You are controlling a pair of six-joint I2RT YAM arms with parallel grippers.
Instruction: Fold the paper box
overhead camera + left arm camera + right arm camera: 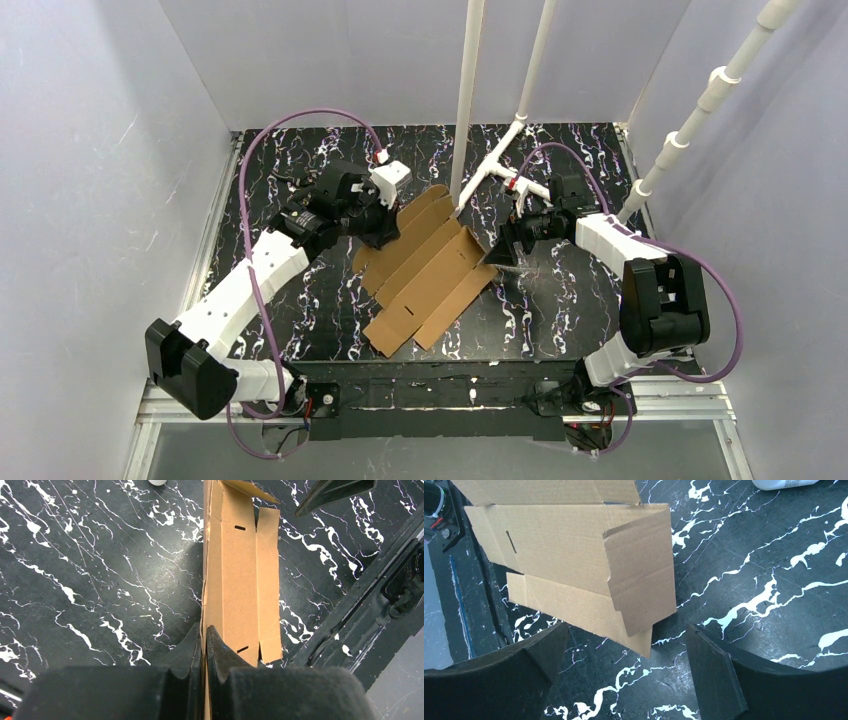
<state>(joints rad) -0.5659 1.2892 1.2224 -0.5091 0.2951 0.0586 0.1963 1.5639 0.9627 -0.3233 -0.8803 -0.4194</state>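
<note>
The paper box [430, 285] is a plain brown die-cut sheet, mostly flat and unfolded. It lies slantwise in the middle of the black marbled bench [320, 320], one end close to the near edge and the other reaching toward the far edge, where white pipes [467, 100] stand. Bare bench lies open to the left and right of it and along the far-left corner, and white walls [100, 150] close in three sides. The left arm stretches from the near-left corner diagonally inward with its wrist bent down. The left gripper [378, 228] is clamped on the sheet's far-left side, and its wrist view shows the fingers [216, 645] pressed together on a thin cardboard panel that stands on edge. The right arm has its elbow raised at the right side and its forearm reaching left. The right gripper [500, 258] sits low just beside the sheet's right end with its fingers [709, 655] wide apart, holding nothing. A folded-over flap corner of the sheet lies just ahead of the gap between them, touching neither.
</note>
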